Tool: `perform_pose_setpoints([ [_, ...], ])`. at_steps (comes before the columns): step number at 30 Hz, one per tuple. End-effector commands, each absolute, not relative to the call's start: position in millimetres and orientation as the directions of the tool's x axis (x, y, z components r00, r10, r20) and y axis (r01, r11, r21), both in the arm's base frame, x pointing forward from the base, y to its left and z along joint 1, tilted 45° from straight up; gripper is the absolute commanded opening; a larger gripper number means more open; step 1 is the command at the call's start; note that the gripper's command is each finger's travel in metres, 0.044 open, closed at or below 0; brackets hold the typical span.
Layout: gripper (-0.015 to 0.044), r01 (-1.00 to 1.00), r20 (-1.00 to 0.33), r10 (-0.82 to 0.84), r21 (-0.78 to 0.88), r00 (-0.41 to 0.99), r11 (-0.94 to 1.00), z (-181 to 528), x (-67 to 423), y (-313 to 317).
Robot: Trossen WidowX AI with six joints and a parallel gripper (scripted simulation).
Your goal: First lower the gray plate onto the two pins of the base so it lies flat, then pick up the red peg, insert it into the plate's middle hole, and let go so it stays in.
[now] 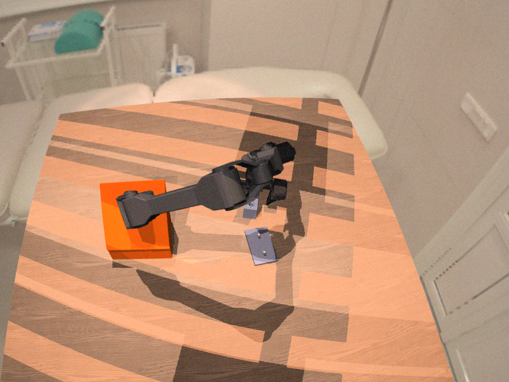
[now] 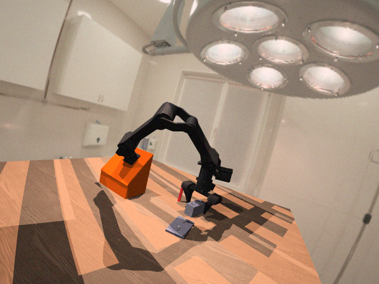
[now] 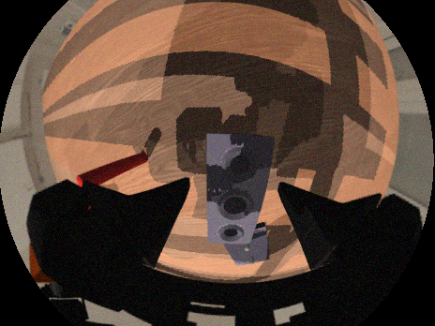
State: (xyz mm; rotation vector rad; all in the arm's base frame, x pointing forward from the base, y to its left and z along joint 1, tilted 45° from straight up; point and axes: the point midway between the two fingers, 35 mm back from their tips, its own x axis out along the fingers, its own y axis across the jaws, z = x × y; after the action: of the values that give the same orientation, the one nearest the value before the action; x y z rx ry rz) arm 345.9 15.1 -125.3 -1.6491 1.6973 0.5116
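The gray plate [image 1: 250,210] [image 2: 193,209] [image 3: 249,158] rests on the table and looks tilted; the wrist view shows three holes in its face. My gripper [image 1: 263,199] [image 2: 197,205] [image 3: 235,185] is open and low over the table, with one finger on each side of the plate and nothing held. The flat base [image 1: 254,247] [image 2: 185,228] [image 3: 251,252] with its two pins lies just in front of the plate, apart from it. The red peg [image 2: 180,194] [image 3: 115,170] stands upright on the table to the left of the gripper; the arm hides it in the top view.
The arm is mounted on an orange block [image 1: 135,234] [image 2: 128,180] to the left of the parts. The table's right edge lies some way beyond the gripper.
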Motion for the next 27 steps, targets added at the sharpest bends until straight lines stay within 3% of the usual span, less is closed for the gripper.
perform_pose_setpoints([
  [1,0.0440,-0.978,-0.710,-0.702,-0.182,0.059,0.102,-131.7,343.3,9.1],
  [6,0.0440,-0.978,-0.709,-0.703,-0.182,0.058,0.102,-135.3,343.2,5.1],
  [17,0.0151,-0.978,-0.709,-0.703,-0.182,0.058,0.102,-135.3,343.2,5.1],
  [24,0.0105,-0.978,-0.709,-0.703,-0.182,0.058,0.102,-135.3,343.2,5.1],
  [27,0.0026,-0.978,-0.710,-0.702,-0.182,0.059,0.102,-134.1,343.4,6.6],
])
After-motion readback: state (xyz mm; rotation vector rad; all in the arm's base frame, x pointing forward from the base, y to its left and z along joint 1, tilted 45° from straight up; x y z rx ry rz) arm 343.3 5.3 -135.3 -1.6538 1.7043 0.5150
